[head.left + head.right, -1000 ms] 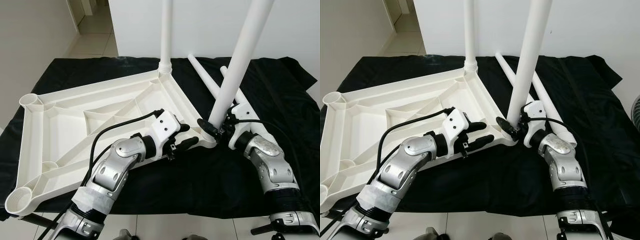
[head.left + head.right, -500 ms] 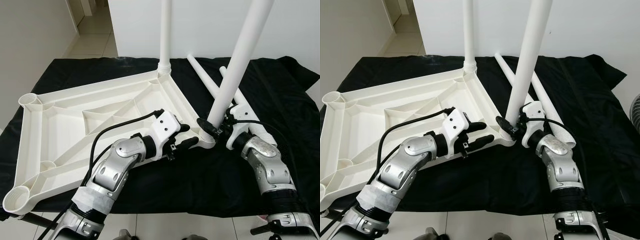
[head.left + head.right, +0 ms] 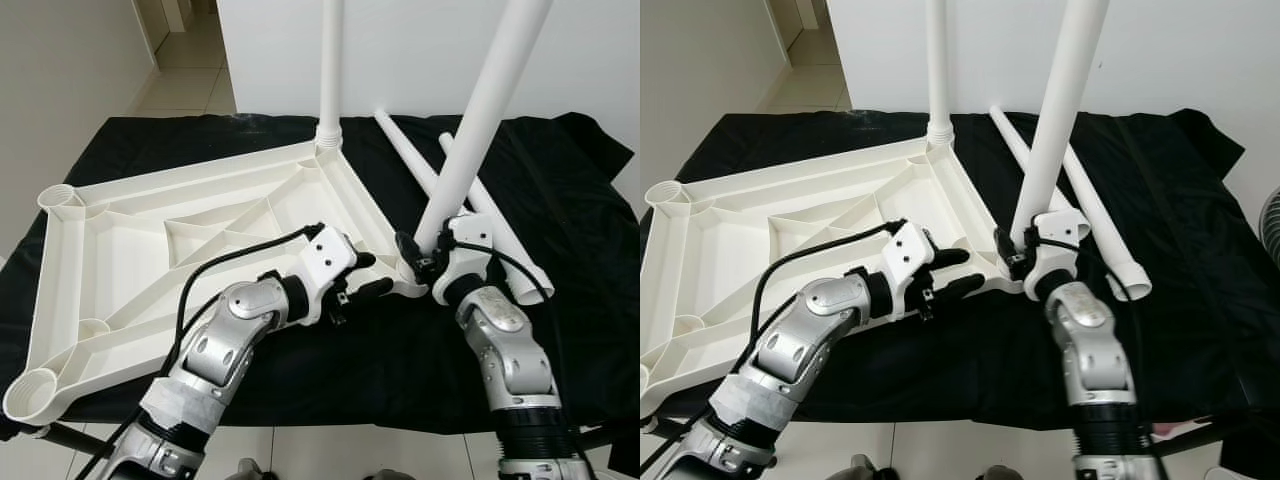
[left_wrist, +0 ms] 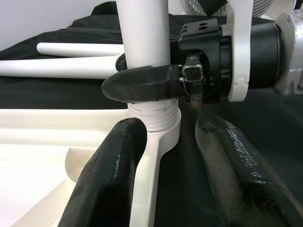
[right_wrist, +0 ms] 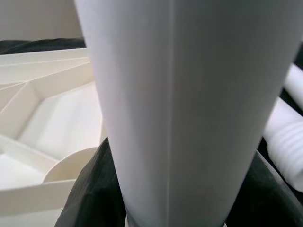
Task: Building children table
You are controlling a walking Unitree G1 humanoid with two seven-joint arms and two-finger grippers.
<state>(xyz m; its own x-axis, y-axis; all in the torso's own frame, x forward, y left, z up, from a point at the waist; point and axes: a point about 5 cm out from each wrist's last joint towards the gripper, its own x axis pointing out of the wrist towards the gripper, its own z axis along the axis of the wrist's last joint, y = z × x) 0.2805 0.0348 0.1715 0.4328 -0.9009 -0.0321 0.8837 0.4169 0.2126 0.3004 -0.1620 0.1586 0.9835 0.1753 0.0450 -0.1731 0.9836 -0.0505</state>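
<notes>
Now right pincer clamped on table leg in tabletop corner socket, left pincer apart straddling rim

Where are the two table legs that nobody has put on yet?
In the left eye view, the two loose legs lie side by side on the black cloth, on the robot's right, just behind the right gripper.

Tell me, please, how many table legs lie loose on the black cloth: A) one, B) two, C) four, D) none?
B: two loose legs lie on the black cloth beyond the right end effector, which grips a third leg.
</notes>
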